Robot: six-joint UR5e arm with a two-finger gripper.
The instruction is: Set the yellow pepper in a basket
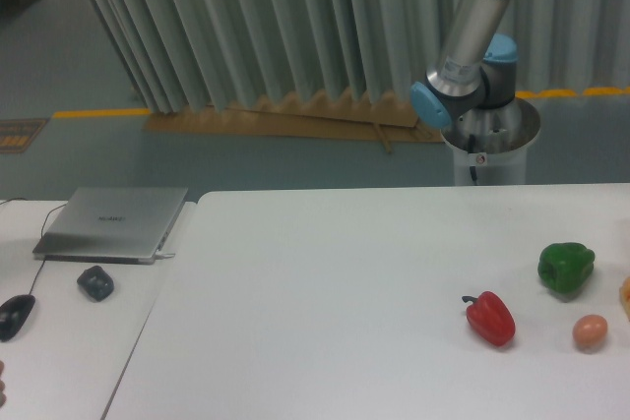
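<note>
No whole yellow pepper shows in the camera view. A small orange-yellow sliver [626, 295] sits at the right edge of the white table [325, 302], cut off by the frame, and I cannot tell what it is. No basket is in view. Only the robot arm's upper links [472, 46] show, at the back right behind the table. The gripper is out of view.
A red pepper [490, 319], a green pepper [566, 267] and a small orange-tan egg-shaped ball [591, 331] lie at the table's right. On the left side table lie a closed laptop [113, 223], a dark lump [95, 282] and a mouse [14, 316].
</note>
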